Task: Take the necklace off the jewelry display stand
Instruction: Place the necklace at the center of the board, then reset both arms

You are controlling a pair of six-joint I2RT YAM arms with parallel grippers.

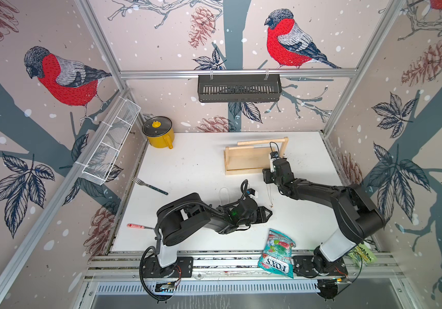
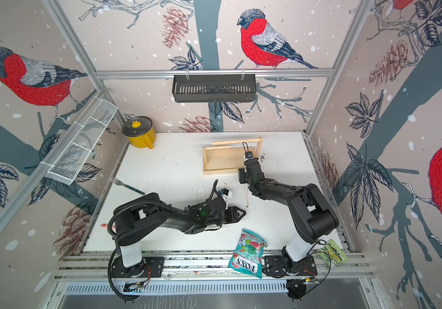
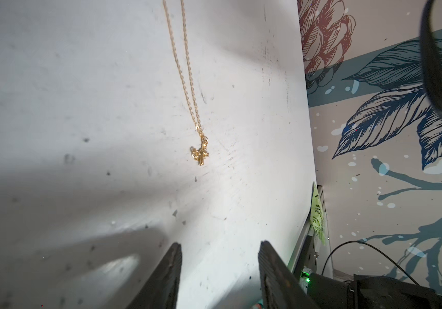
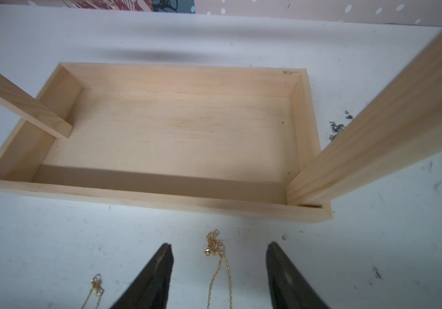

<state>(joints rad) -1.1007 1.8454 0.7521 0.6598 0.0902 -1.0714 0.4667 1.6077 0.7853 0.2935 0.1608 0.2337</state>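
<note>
Right wrist view: necklace (image 4: pixel 213 247) off the jewelry display stand (image 4: pixel 161 194), flat on the table (image 4: pixel 54 227) just beside it, clasp end between the spread jaws of the right gripper (image 4: pixel 218 244) (the nearer arm), chain running long toward the left gripper (image 3: pixel 220 243), spread and empty too.

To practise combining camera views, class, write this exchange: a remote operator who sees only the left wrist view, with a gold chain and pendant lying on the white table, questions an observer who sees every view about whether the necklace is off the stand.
Operator: Where does my chain's far end lie?
Observer: In the right wrist view, the clasp end of the necklace lies on the table. It is just outside the tray of the jewelry display stand and not touching it.
Operator: Is the right gripper gripping it?
Observer: No. The right gripper is open, with one jaw on either side of the chain.
</note>
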